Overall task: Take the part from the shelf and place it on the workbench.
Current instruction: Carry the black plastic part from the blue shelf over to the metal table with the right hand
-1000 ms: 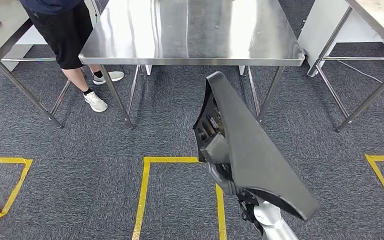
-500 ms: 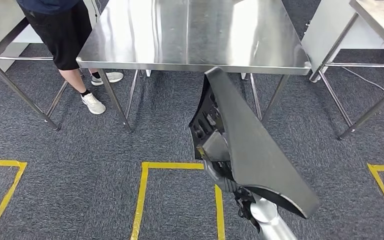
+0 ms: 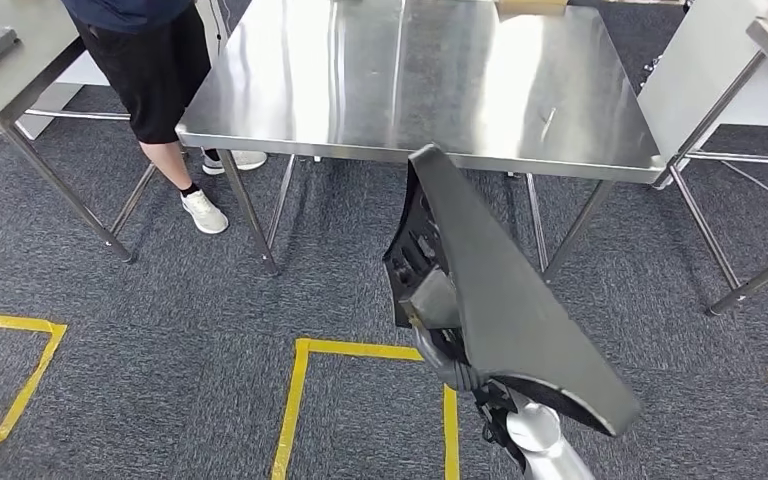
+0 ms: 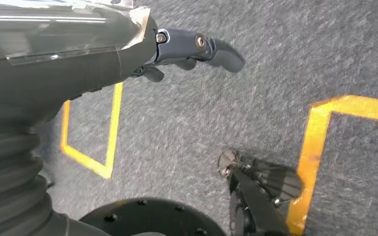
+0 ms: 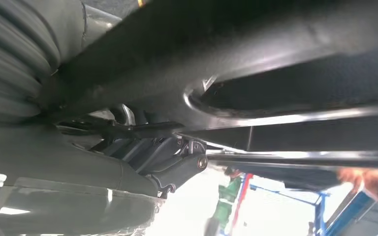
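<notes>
In the head view my right hand [image 3: 438,318] grips a long black moulded part [image 3: 505,300], held tilted above the carpet with its upper tip at the near edge of the steel workbench [image 3: 410,80]. The right wrist view shows the part [image 5: 275,59] lying across my right hand [image 5: 170,167], whose dark fingers [image 5: 177,169] are closed under it. My left hand [image 4: 187,46] hangs over the grey carpet with its fingers stretched out, holding nothing.
A person in black shorts [image 3: 150,70] stands at the workbench's left corner. Other steel tables stand at the left [image 3: 0,60] and right [image 3: 750,70]. Yellow tape [image 3: 360,350] marks boxes on the carpet. The workbench's legs [image 3: 250,210] stand just ahead.
The whole picture has shifted: the camera has moved, so more of the workbench's top shows and its near edge sits lower in view. The part stays gripped in my right hand.
</notes>
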Controlling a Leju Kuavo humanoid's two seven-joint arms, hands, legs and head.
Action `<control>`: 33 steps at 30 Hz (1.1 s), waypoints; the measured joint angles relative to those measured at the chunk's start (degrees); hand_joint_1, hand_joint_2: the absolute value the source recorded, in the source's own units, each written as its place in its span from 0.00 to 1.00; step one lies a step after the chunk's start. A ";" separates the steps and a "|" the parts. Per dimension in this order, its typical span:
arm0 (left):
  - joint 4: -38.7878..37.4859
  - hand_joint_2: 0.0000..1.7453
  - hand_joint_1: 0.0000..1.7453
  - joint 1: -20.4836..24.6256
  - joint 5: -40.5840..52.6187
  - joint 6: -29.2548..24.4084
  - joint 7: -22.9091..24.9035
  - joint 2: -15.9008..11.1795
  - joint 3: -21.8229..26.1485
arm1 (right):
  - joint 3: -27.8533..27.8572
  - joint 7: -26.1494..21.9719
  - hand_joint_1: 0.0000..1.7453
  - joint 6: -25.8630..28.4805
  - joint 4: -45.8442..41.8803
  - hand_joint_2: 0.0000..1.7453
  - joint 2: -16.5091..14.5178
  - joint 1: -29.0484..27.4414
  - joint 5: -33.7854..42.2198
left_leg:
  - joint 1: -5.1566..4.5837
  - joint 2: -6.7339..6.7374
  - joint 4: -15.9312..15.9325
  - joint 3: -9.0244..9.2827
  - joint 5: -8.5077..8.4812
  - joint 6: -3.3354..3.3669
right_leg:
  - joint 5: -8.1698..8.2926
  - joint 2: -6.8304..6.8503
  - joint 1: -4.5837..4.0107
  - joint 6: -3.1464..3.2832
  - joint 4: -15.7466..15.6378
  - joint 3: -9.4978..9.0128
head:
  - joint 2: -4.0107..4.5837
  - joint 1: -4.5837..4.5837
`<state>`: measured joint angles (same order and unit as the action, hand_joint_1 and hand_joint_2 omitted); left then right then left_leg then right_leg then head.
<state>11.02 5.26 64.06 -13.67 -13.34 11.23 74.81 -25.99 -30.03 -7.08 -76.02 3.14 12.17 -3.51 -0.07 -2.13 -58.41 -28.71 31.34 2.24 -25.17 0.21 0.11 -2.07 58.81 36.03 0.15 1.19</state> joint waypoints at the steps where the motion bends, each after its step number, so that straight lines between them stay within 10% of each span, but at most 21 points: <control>1: 0.00 1.00 0.00 -0.02 -0.01 0.00 -0.01 0.03 -0.01 | 0.07 -0.02 1.00 0.00 -0.04 1.00 -0.05 0.01 0.01 | 0.03 0.10 -0.31 -0.01 0.01 -0.25 | 0.09 -0.11 0.20 0.42 -0.28 -0.59 | 0.00 -0.04; 5: 0.00 1.00 0.00 0.08 0.00 -0.01 -0.05 0.02 -0.03 | 0.27 -0.08 1.00 0.01 -0.08 1.00 -0.25 0.10 0.03 | 0.41 1.37 -10.40 -5.84 1.65 -1.48 | -1.24 -0.12 0.95 2.06 -1.08 -3.37 | 0.00 -0.37; 8: 0.00 1.00 0.00 -0.04 -0.01 -0.02 -0.05 -0.12 -0.02 | 0.27 -0.09 1.00 0.02 -0.06 1.00 -0.28 -0.13 0.01 | 0.99 1.76 -16.06 -11.98 4.59 -2.43 | -2.80 -0.20 1.08 2.06 -1.08 -5.05 | 0.00 -0.49; 13: -0.01 1.00 0.00 -0.16 -0.02 0.01 -0.04 -0.31 -0.03 | 0.30 -0.12 1.00 0.01 -0.04 1.00 -0.32 -0.18 -0.02 | 1.22 2.52 -2.48 -9.69 -6.39 -2.37 | -6.13 -0.24 1.41 0.39 -1.22 -8.60 | 0.00 -0.76; 17: -0.02 1.00 0.00 -0.09 0.01 0.00 0.13 -0.29 -0.03 | 0.40 -0.29 1.00 0.02 -0.08 1.00 -0.40 0.09 -0.14 | 0.79 2.43 -0.98 -8.10 -6.60 -0.41 | -6.73 -0.15 1.05 -1.59 -1.10 -10.06 | 0.00 -0.86; 23: -0.01 1.00 0.00 0.00 0.09 -0.04 0.32 -0.22 -0.04 | 0.43 -0.39 1.00 0.02 -0.06 1.00 -0.27 0.13 -0.14 | 0.51 1.55 -0.17 -4.46 -4.22 1.12 | -11.63 -0.19 0.78 -0.57 15.57 2.51 | 0.00 -0.55; 25: -0.02 1.00 0.00 -0.04 0.09 -0.04 0.35 -0.23 -0.04 | 0.44 -0.39 1.00 0.02 -0.02 1.00 -0.19 0.04 -0.14 | 0.24 1.15 -0.16 -2.61 -2.83 1.21 | -10.28 -0.19 0.54 -0.97 12.27 3.51 | 0.00 -0.54; 28: -0.04 1.00 0.00 0.00 0.09 -0.04 0.39 -0.17 -0.04 | 0.43 -0.38 1.00 0.02 0.05 1.00 -0.13 0.02 -0.16 | -0.12 0.83 -0.14 -0.19 -0.66 0.92 | -1.98 -0.08 -0.02 -1.59 2.34 1.96 | 0.00 -0.54; 33: -0.07 1.00 0.00 0.14 0.07 -0.06 0.49 -0.11 -0.04 | 0.50 -0.36 1.00 0.03 0.11 1.00 -0.25 0.30 -0.14 | -0.36 1.01 -2.31 1.13 0.51 -0.37 | 0.56 -0.35 0.18 1.41 -0.57 -1.20 | 0.00 -0.49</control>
<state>10.95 5.40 64.13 -13.73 -12.85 11.12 74.77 -25.50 -30.39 -7.05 -75.91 2.90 12.47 -3.65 -0.42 -1.12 -60.72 -27.57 31.85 1.87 -24.61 -0.14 0.30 -0.66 58.24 34.83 0.15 0.69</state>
